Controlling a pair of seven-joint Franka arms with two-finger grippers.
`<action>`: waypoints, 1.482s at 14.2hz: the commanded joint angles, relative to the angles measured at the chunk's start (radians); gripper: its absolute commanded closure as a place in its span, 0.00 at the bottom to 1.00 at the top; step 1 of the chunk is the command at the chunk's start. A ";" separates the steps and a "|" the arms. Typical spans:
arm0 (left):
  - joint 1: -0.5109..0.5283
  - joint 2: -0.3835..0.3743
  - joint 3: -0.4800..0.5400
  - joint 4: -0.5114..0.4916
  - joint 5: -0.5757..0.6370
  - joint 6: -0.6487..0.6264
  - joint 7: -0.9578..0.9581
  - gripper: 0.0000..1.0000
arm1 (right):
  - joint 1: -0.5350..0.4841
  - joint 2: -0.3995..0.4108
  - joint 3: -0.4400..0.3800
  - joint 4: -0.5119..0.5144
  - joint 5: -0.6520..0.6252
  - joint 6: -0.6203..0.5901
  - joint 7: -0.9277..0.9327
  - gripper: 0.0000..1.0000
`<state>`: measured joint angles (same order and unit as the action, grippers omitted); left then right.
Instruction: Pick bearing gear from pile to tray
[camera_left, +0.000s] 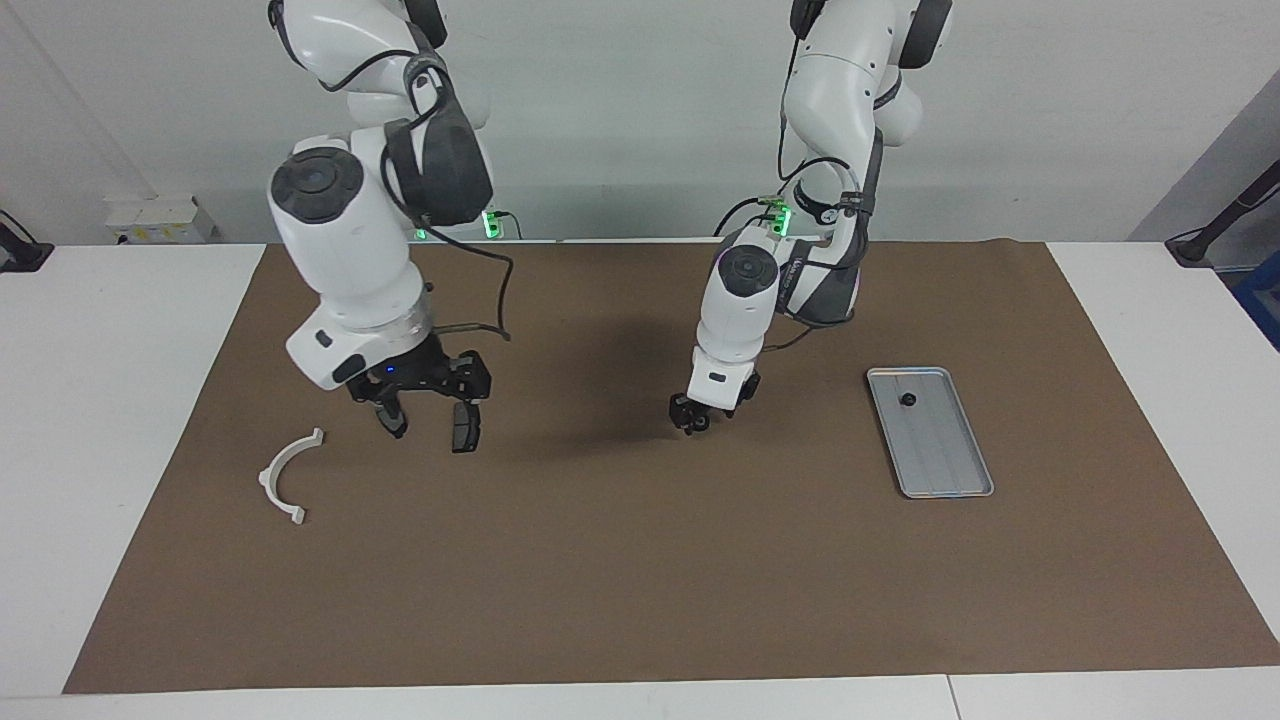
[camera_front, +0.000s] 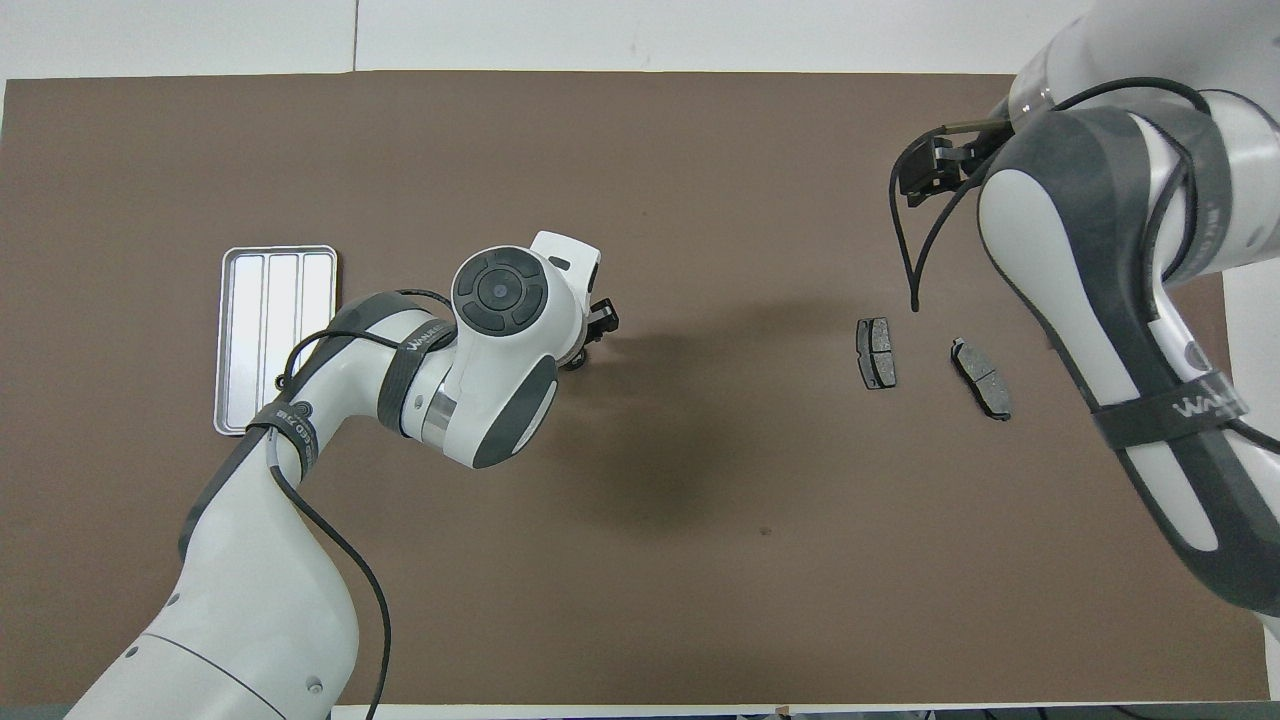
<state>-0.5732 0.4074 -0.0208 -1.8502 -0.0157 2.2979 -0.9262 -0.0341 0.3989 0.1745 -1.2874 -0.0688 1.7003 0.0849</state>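
The bearing gear (camera_front: 577, 364), a small black round piece, lies mid-mat and shows only as a dark edge under my left wrist. My left gripper (camera_left: 691, 420) is down at the mat right at that gear; whether it holds the gear cannot be made out. The silver tray (camera_left: 945, 455) lies toward the left arm's end of the mat, and one small black round piece (camera_left: 908, 400) rests in it. My right gripper (camera_left: 425, 395) hangs open and empty beyond the two dark brake pads (camera_front: 876, 353) of the pile. The white curved bracket (camera_left: 288, 475) lies beside them.
The brown mat (camera_left: 640, 580) covers most of the white table. The second brake pad (camera_front: 981, 365) lies close to the first. In the overhead view the right arm hides the bracket.
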 joint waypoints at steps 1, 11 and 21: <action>-0.028 -0.010 0.016 -0.046 0.026 0.023 -0.028 0.31 | -0.029 -0.070 0.014 -0.044 -0.003 -0.020 -0.046 0.00; -0.031 0.001 0.018 -0.046 0.026 0.072 -0.056 0.39 | -0.086 -0.311 -0.003 -0.073 -0.002 -0.226 -0.182 0.00; -0.033 0.011 0.022 -0.044 0.063 0.068 -0.056 0.47 | 0.086 -0.500 -0.194 -0.355 0.026 -0.071 -0.182 0.00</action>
<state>-0.5864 0.4111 -0.0158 -1.8881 0.0214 2.3454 -0.9584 0.0588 -0.0292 -0.0139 -1.5022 -0.0631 1.5548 -0.0719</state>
